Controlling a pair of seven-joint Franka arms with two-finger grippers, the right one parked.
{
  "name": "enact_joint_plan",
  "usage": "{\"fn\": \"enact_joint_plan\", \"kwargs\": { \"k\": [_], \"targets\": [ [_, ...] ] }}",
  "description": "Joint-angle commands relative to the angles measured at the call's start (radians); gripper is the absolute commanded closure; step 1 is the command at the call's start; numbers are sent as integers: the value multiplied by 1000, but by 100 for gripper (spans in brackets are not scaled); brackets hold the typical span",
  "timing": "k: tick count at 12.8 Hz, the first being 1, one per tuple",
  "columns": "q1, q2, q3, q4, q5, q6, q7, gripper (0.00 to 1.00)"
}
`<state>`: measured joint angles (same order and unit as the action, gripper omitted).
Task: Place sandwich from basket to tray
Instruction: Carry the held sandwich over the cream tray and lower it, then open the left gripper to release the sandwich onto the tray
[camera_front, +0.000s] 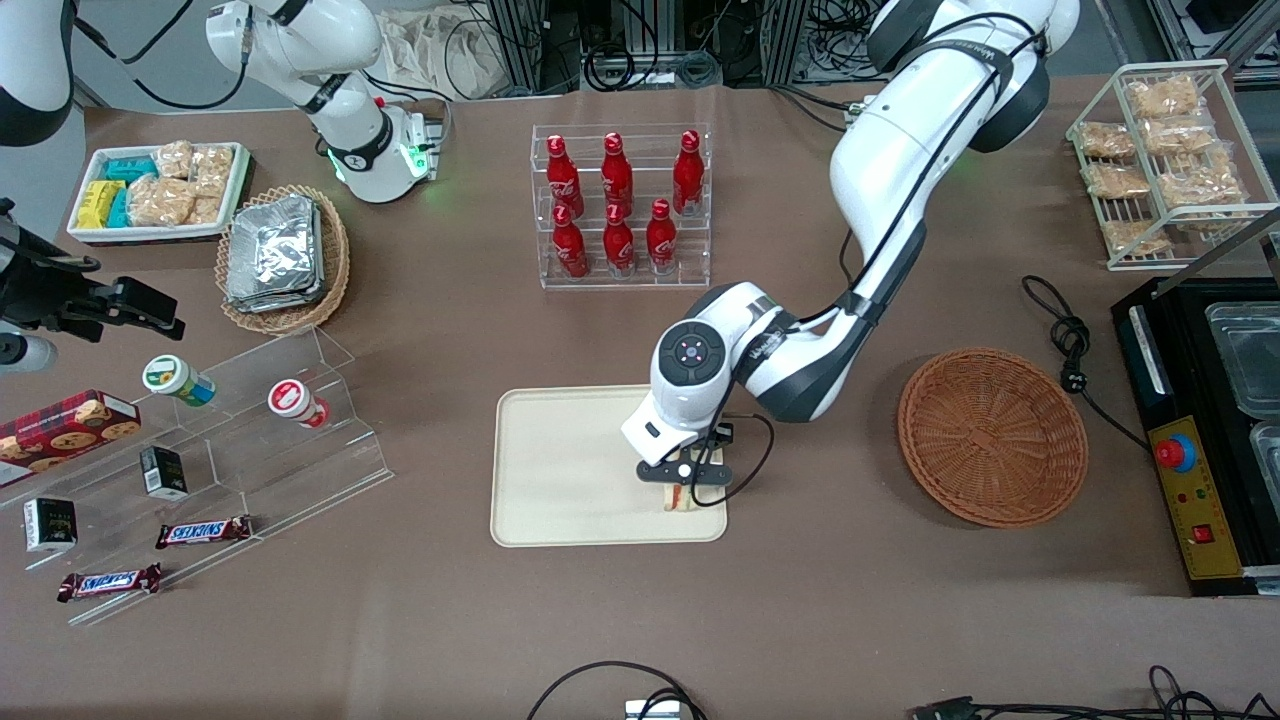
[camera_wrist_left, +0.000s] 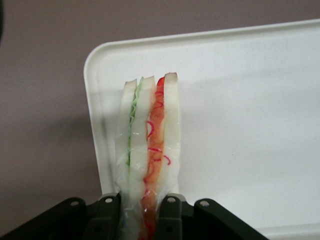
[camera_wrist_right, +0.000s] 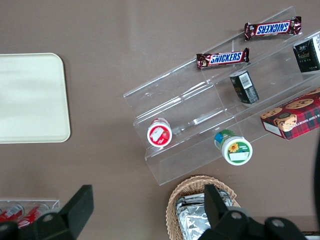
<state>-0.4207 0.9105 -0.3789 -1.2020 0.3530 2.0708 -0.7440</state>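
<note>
From the front, the working arm's gripper (camera_front: 684, 486) is low over the cream tray (camera_front: 560, 470), at the tray's corner nearest the camera and toward the working arm's end, clamped on the sandwich (camera_front: 682, 499), of which only a pale sliver with a red streak shows below the fingers. Most of the tray is bare. The reddish-brown basket (camera_front: 992, 436) sits well apart, toward the working arm's end of the table (camera_front: 800, 620), with open brown surface between them. Two bars (camera_front: 204, 532) near the parked arm's end read "SNICKERS". In the left wrist view, the gripper (camera_wrist_left: 145, 215) pinches the sandwich (camera_wrist_left: 150, 145) upright between two dark fingers (camera_wrist_left: 170, 217); green and red filling lines run along its wrapped cut edge, and its held end is cut off. The tray's (camera_wrist_left: 250, 100) rounded corner lies just beside it. In the right wrist view, a tray (camera_wrist_right: 30, 100) corner shows, and "SNICKERS" bars (camera_wrist_right: 223, 58) lie by a clear stepped stand (camera_wrist_right: 200, 115).
</note>
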Motion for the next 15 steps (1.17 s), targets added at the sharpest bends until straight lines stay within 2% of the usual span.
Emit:
{"fn": "enact_joint_plan", "kwargs": {
  "k": [1, 4, 5, 6, 7, 8, 9, 15],
  "targets": [
    [-46, 47, 28, 50, 18, 17, -23, 83],
    [-58, 57, 40, 48, 18, 32, -26, 80],
    [-58, 57, 40, 48, 18, 32, -26, 75],
    [-58, 59, 40, 48, 18, 32, -26, 64],
    [-58, 59, 40, 47, 18, 34, -28, 48],
    [-58, 59, 40, 47, 18, 35, -43, 12],
    [-58, 59, 40, 42, 18, 52, -61, 0],
    [-44, 36, 38, 39, 12, 80, -112, 0]
  ]
}}
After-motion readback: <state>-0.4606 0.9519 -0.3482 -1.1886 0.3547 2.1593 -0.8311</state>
